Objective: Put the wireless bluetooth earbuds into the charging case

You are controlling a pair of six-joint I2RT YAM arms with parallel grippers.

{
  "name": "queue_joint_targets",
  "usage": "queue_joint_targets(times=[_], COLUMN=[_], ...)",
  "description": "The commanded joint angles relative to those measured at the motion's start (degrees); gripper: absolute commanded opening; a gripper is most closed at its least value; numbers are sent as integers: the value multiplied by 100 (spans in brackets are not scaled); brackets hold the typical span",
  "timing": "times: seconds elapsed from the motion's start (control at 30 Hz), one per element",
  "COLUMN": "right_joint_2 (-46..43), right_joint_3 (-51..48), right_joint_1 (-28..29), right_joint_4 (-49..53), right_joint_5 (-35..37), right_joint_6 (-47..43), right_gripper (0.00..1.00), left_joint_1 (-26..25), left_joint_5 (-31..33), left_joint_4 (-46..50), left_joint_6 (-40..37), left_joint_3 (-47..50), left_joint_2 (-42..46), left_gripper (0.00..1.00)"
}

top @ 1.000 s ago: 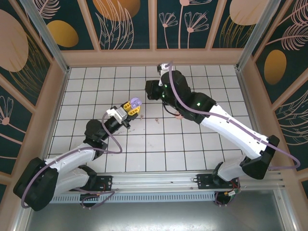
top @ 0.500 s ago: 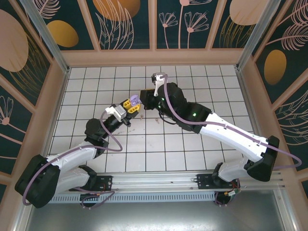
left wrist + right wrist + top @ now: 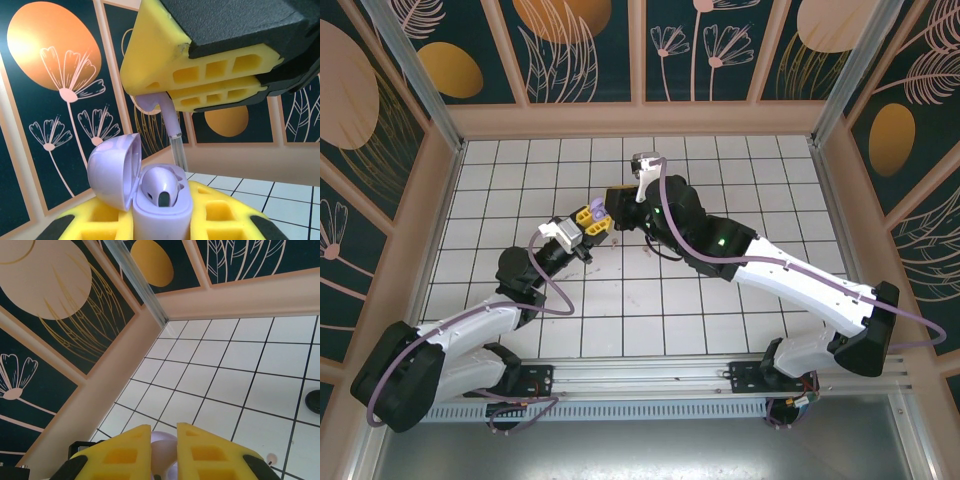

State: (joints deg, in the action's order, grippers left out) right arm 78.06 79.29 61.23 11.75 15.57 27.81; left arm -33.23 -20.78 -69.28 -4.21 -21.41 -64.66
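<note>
Where floral panels [image 3: 720, 50] rise, white gridded tabletop [image 3: 650, 320], purple charging case [image 3: 160, 212]

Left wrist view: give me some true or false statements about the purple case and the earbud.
1. The lid of the charging case stands open. True.
2. The right tool grips a purple earbud, stem pointing down. True.
3. The charging case lies loose, with no tool on it. False: the left tool grips it.
4. The held earbud is black. False: it is pale purple.
</note>
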Motion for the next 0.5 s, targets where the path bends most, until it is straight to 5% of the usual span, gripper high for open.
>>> queue_joint_targets(times=[0.0,0.47], right_joint_2=[57,190], right_joint_3=[-53,-223], right_joint_1=[55,64], right_joint_4=[-254,-313], right_joint_5=[34,-31], right_joint_6=[110,181], right_gripper=[16,15], left_joint_1=[-34,-34], left_joint_5=[-47,-76], left_joint_4=[-259,-262], left_joint_6=[96,138], left_joint_3=[-161,-196], left_joint_2=[6,33], left_gripper=[0,0])
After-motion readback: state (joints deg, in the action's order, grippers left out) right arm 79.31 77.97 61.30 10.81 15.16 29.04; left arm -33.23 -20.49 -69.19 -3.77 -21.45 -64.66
